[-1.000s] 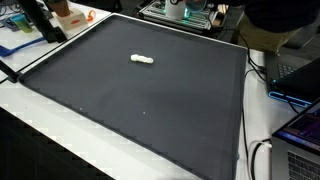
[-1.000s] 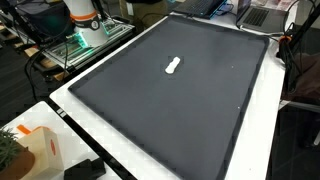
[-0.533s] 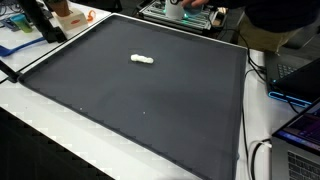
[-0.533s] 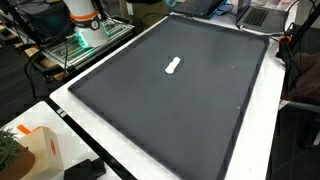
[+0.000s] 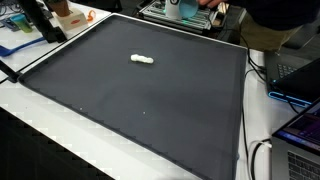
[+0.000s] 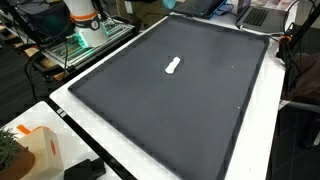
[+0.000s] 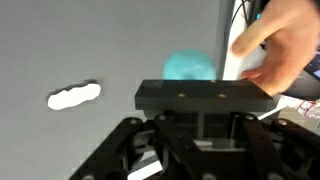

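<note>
Teal and smooth, the round cup (image 7: 190, 65) shows in the wrist view just beyond the front bar of the black gripper (image 7: 203, 100), close to the right edge of the dark grey fabric mat (image 7: 100, 40). A person's bare hand (image 7: 280, 50) hovers just right of the cup, its fingers bent toward it; whether it touches the cup cannot be told.

The gripper is drawn narrower, its jaws about half open. Its own body hides whether they pinch the cup or only stand next to it.

To the left, apart from the gripper, lies a small white lumpy piece (image 7: 74, 96). In both exterior views it rests alone on the far middle of the mat, with the white tabletop (image 5: 50, 120) framing the mat's near side.

Judging from how things lie, the work looks barely begun. The cup is at the gripper, the white lumpy piece lies free and untouched, and nearly all the handling appears left to do.
</note>
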`<action>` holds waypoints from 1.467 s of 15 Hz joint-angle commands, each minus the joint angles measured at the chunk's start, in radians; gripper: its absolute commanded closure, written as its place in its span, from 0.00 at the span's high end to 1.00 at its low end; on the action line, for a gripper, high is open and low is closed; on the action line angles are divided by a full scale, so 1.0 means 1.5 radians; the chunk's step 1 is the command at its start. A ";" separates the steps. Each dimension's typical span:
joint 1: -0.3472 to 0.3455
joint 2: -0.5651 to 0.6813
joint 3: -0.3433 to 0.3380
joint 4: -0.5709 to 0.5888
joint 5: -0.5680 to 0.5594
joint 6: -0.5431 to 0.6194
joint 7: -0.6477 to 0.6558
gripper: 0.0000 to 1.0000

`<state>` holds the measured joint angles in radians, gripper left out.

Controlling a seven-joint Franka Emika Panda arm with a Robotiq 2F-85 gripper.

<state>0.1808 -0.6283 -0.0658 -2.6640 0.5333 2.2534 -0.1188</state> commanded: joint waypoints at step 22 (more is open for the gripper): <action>-0.089 0.127 0.084 0.128 -0.310 0.003 0.028 0.23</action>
<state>0.1031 -0.5380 0.0282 -2.5787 0.2176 2.2989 -0.0979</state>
